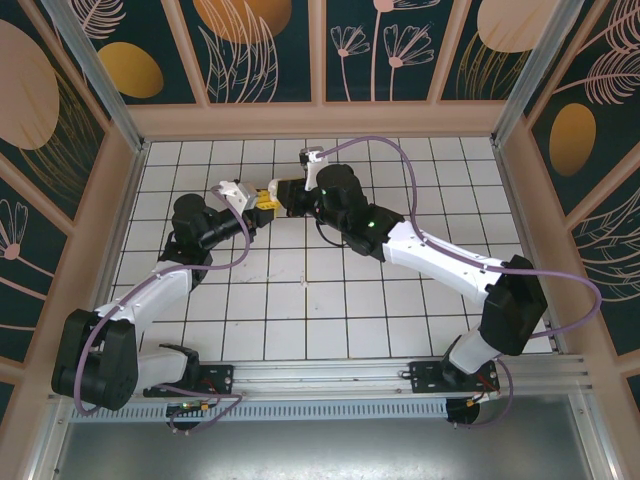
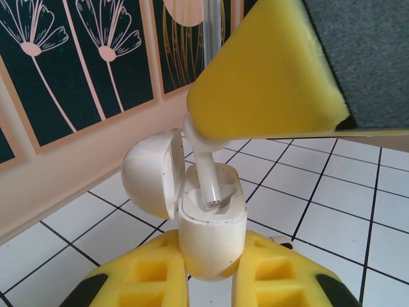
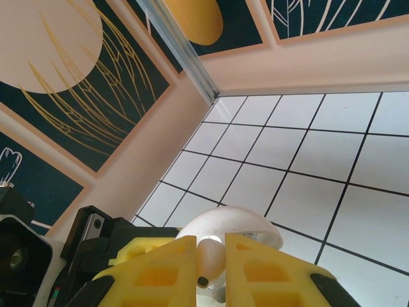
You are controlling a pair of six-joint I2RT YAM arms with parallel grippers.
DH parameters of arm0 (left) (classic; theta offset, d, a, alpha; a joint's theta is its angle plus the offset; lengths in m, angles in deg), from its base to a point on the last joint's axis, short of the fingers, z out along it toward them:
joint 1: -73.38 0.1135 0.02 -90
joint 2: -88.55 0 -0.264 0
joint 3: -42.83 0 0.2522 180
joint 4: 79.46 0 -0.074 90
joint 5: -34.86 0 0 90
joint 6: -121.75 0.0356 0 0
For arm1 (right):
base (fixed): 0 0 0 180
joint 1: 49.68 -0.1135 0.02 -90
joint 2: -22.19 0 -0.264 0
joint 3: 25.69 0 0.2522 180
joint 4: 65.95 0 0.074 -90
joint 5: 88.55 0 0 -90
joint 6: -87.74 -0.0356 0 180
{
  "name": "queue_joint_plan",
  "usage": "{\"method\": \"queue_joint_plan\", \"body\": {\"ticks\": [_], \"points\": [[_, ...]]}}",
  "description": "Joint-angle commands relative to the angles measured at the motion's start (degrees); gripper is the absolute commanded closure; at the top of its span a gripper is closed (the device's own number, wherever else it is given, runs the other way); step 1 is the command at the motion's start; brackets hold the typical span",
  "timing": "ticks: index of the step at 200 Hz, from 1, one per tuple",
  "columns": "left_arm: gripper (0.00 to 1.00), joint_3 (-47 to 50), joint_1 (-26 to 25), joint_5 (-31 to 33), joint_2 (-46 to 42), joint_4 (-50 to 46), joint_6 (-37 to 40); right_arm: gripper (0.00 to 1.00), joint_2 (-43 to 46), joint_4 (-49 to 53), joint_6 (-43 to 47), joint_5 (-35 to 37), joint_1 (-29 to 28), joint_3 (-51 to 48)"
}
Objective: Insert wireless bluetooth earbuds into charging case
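Observation:
The white charging case (image 2: 211, 233) stands upright with its domed lid (image 2: 150, 173) swung open to the left. My left gripper (image 2: 213, 259) is shut on the case's lower body. A pale earbud (image 3: 209, 256) sits between the yellow fingers of my right gripper (image 3: 209, 262), which is shut on it. The earbud's stem (image 2: 209, 176) points down into the case's open socket, its metal tip just inside. From the right wrist, the open lid (image 3: 233, 224) shows right behind the earbud. From above, both grippers (image 1: 268, 198) meet over the far middle of the table.
The white grid table (image 1: 330, 290) is ringed by a low pinkish wall (image 1: 320, 118) with metal corner posts. A small pale piece (image 2: 284, 241) lies on the tile just behind my left gripper's right finger. The right arm's purple cable (image 1: 400, 160) loops toward the back.

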Motion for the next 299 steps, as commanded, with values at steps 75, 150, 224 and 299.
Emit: {"method": "queue_joint_plan", "body": {"ticks": [75, 150, 224, 299], "points": [[0.90, -1.92, -0.12, 2.29, -2.53, 1.75, 1.47, 0.85, -1.24, 7.61, 3.99, 6.60, -2.03, 4.91], [0.90, -1.98, -0.11, 3.86, -3.72, 1.72, 2.18, 0.86, -4.91, 12.62, 6.29, 10.56, -4.72, 9.04], [0.90, -1.71, -0.10, 5.36, -4.34, 1.79, 2.44, 0.86, -6.59, 16.70, 7.66, 17.21, -6.83, 11.61], [0.90, -1.83, -0.07, 5.67, -4.60, 1.79, 2.45, 0.85, -6.67, 16.79, 7.90, 17.54, -7.19, 11.52]]}}
